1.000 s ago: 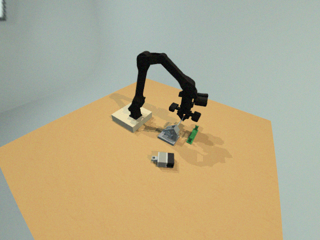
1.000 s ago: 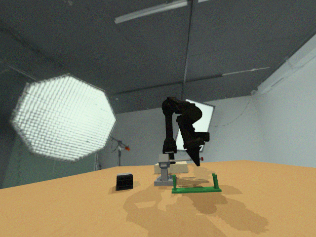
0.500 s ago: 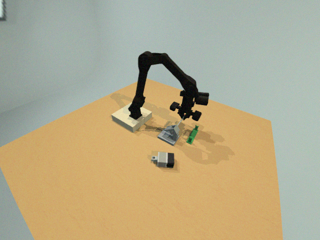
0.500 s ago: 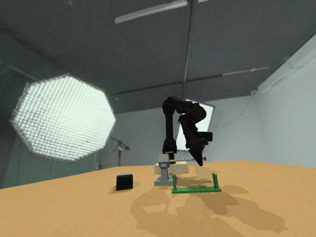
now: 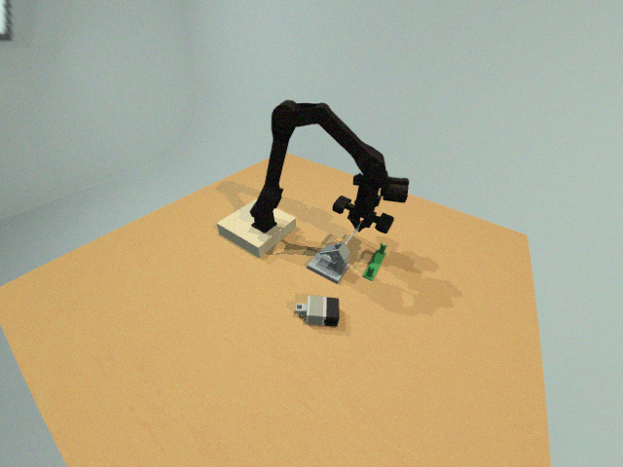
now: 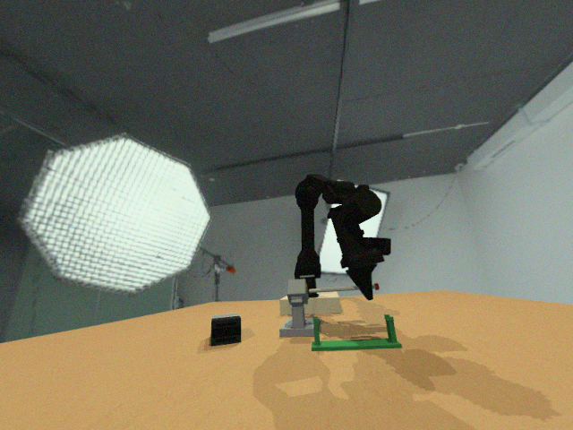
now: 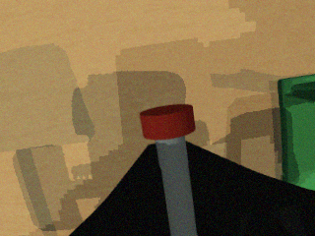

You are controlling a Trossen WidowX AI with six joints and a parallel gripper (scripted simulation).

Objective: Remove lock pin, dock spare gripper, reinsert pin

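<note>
My gripper [image 5: 360, 227] [image 6: 366, 289] [image 7: 166, 152] is shut on the lock pin [image 5: 352, 234] [image 6: 333, 289] [image 7: 178, 192], just behind its red head. The pin lies about level, its shaft running from the fingers toward the grey mount [image 5: 340, 252] [image 6: 297, 288]. Its far end is at the socket's side; I cannot tell whether the tip is still inside. A long stretch of shaft shows between the socket and the fingers. The spare gripper [image 5: 316, 309] [image 6: 226, 330] lies on the table apart from the mount, its pale spigot pointing left in the top view.
A green rack [image 5: 376, 264] [image 6: 356, 344] [image 7: 298, 147] with two uprights stands on the table beside the mount, below and beside my gripper. The arm's pale base block [image 5: 241, 233] [image 6: 329, 304] is behind the mount. The table's edge [image 5: 527, 235] is at the right.
</note>
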